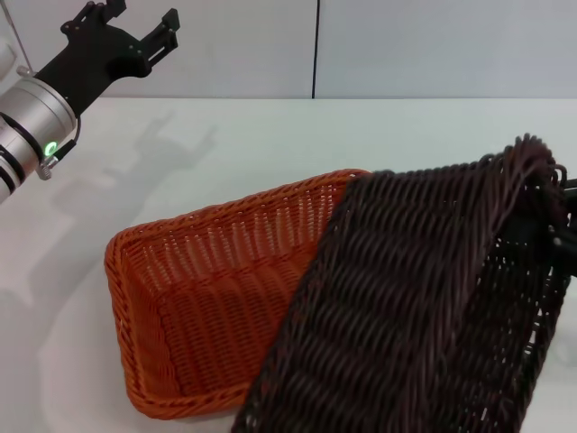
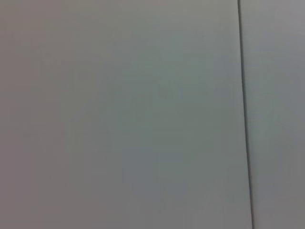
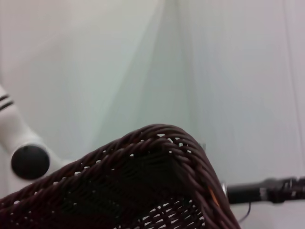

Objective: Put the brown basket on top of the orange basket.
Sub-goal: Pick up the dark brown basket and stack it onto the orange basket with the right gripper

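Observation:
The orange basket lies on the white table, left of centre. The brown basket is tilted steeply, its low end over the orange basket's right part and its high rim at the right. My right gripper is at that high rim, mostly hidden behind the weave, and holds the basket up. The braided brown rim fills the lower part of the right wrist view. My left gripper is open and empty, raised at the far left near the wall, well away from both baskets.
The white table runs back to a grey panelled wall with a dark vertical seam. The left wrist view shows only that wall and a seam.

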Robot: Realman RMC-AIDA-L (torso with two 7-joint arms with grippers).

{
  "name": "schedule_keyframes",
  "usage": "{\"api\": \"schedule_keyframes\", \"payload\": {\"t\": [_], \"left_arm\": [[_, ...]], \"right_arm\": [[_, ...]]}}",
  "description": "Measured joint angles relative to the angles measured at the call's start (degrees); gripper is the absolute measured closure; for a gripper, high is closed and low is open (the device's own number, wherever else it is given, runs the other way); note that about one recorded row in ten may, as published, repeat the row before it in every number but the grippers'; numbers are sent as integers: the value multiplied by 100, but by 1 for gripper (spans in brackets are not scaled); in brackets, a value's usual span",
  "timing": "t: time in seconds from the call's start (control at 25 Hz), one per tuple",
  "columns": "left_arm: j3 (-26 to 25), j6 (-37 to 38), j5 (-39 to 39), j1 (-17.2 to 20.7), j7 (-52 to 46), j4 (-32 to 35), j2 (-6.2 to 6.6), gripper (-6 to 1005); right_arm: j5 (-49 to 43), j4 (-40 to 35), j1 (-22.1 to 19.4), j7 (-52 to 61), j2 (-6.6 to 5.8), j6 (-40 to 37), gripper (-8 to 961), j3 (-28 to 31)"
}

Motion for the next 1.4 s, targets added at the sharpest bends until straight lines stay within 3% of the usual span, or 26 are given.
{"api": "schedule_keyframes", "payload": {"t": [0.16, 0.2, 0.6, 0.76, 1.08, 1.4], "left_arm": [[1, -44, -1, -35, 88, 6, 2, 200], [0, -48, -1, -50, 94, 5, 2, 200], [-50, -54, -10, -80, 101, 6, -2, 200], [-52, -53, -9, -108, 101, 8, -2, 200], [-47, -55, -4, -216, 250, 8, 9, 201], [-53, -90, -4, -234, 322, 7, 0, 201]], "right_arm": [[6, 258, -35, -206, 205, 64, 813, 404], [6, 334, -86, -301, 323, 131, 813, 638], [42, 1430, -343, -1172, 550, 508, 813, 1684], [174, 1734, -438, -1484, 638, 587, 812, 1776], [364, 3001, -591, -2531, 675, 1022, 812, 1862], [364, 3434, -844, -2725, 703, 1336, 813, 1894]]}}
